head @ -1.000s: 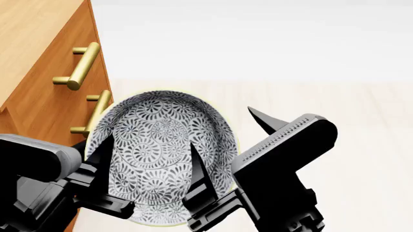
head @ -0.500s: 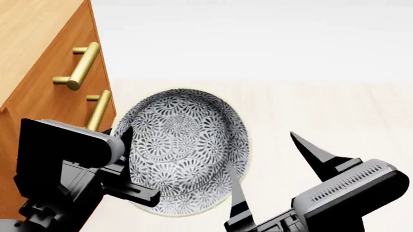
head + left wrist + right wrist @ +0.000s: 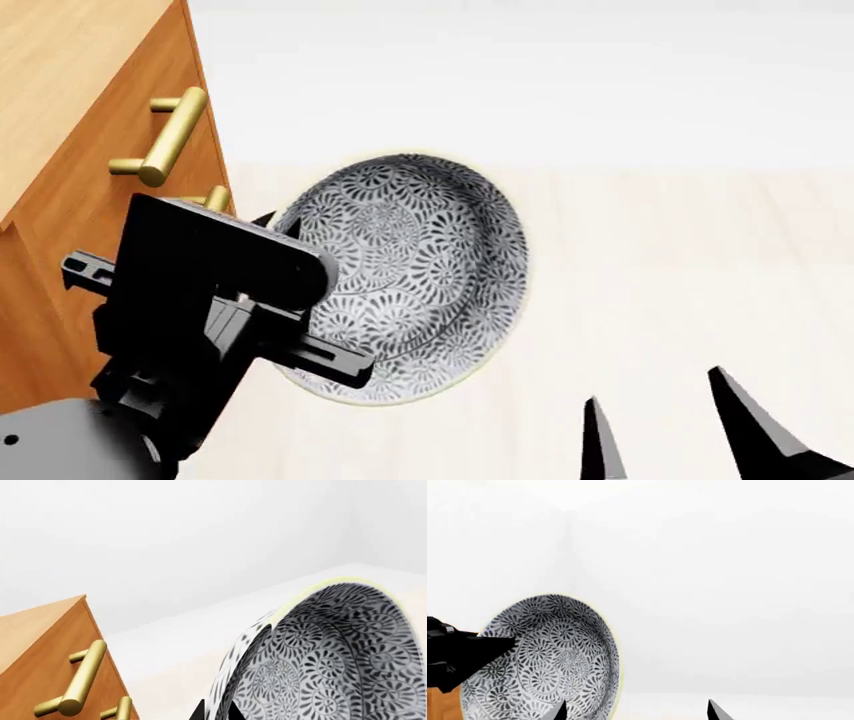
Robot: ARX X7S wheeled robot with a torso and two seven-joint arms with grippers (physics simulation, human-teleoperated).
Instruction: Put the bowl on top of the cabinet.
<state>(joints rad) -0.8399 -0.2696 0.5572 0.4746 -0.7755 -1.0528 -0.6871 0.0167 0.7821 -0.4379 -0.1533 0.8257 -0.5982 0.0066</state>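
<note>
A pale, cream wood-grain floor is stretching out beside the cabinet, meeting a plain white wall behind it. The cabinet, orange-brown with a lighter wood top, is standing at the head view's left edge, and its brass handles are sticking out from its front toward the open floor.

The bowl is hanging in the air just off the cabinet's handled front, below the level of the cabinet top and tilted steeply on edge, so its patterned inside is facing the head camera. It is not resting on the cabinet.

The left gripper is reaching up in front of the cabinet's face, its black body covering part of the lower handles. Its fingers are closing over the bowl's rim on the side nearest the cabinet, one inside and one outside, and they are carrying the bowl alone.

The right gripper is sitting low and well away from the cabinet, on the far side of the bowl. Its two pointed fingertips are standing spread apart with nothing between them, clear of the bowl.
</note>
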